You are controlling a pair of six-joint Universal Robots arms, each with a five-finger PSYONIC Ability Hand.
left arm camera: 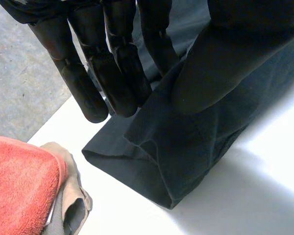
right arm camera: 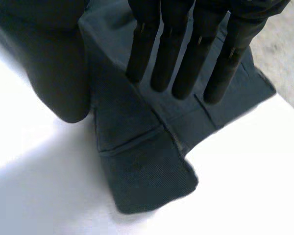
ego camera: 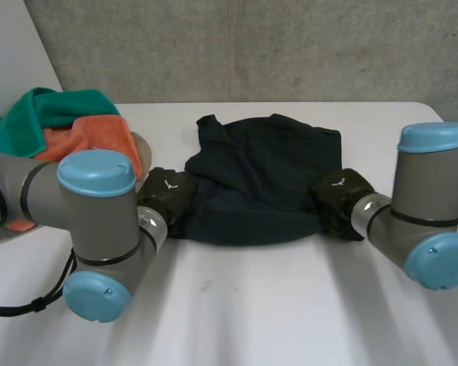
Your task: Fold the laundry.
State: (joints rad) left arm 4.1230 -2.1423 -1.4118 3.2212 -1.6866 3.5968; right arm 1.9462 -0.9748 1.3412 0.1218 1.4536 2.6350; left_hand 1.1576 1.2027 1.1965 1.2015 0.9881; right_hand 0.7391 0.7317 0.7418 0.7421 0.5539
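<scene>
I work at a white table (ego camera: 252, 305), its top smooth and brightly, evenly lit. Past its far edge stands a rough grey concrete wall (ego camera: 252, 46), mottled and faintly stained. A paler, plain panel (ego camera: 8, 46) meets it on my left.

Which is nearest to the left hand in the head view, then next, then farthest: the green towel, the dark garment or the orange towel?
1. dark garment: its side edge is pinched by the left hand.
2. orange towel: just beyond the hand, to its left.
3. green towel: behind the orange one, farthest.
</scene>
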